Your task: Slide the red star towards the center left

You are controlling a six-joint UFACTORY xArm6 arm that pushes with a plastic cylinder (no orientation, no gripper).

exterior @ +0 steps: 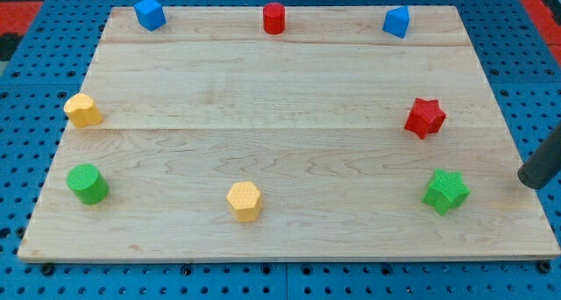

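The whole wooden board [289, 142] is seen by one camera from above and in front, tilted downward, fairly near.

You've got my tip [529, 182] at the board's [289, 151] right edge, approx 4 o'clock from the red star [425, 117], w/ the green star [446, 191] just at its 9 o'clock.

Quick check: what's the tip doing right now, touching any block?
My tip: touching nothing, at the view's right, beside the green star, below the red star.
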